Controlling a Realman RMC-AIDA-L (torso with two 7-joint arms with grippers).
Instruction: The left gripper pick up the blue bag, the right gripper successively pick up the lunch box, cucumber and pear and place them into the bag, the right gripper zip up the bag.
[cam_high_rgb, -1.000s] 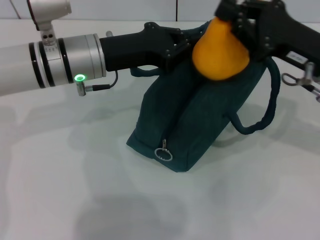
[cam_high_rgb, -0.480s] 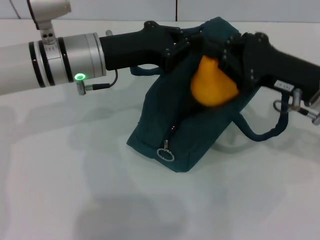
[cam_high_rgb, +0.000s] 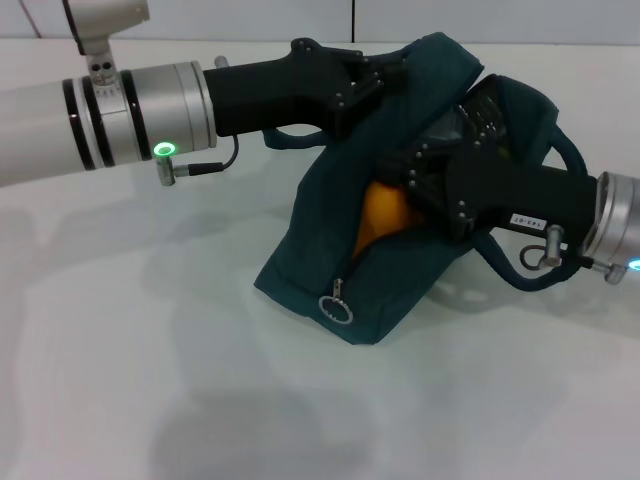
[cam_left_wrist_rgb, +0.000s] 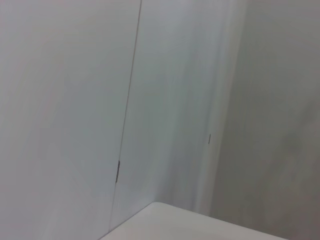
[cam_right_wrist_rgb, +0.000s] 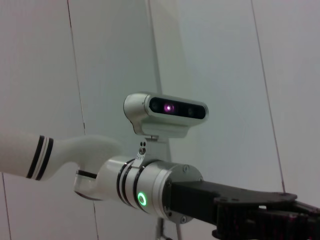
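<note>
In the head view the blue bag sits on the white table, dark teal, with its top edge lifted. My left gripper is shut on that raised edge at the bag's far top. The pear, orange-yellow, sits low in the bag's open mouth and the fabric half hides it. My right gripper reaches in from the right and is shut on the pear's upper side. The zipper's metal ring hangs at the near end of the opening. The lunch box and cucumber are hidden.
A dark carry strap loops out under my right wrist. The white table spreads in front and to the left. The left wrist view holds only grey wall panels and a corner of the white table. In the right wrist view the left arm crosses before a wall.
My right gripper has come down from above the bag into its opening, carrying the pear with it. The left gripper has kept the bag's edge raised.
</note>
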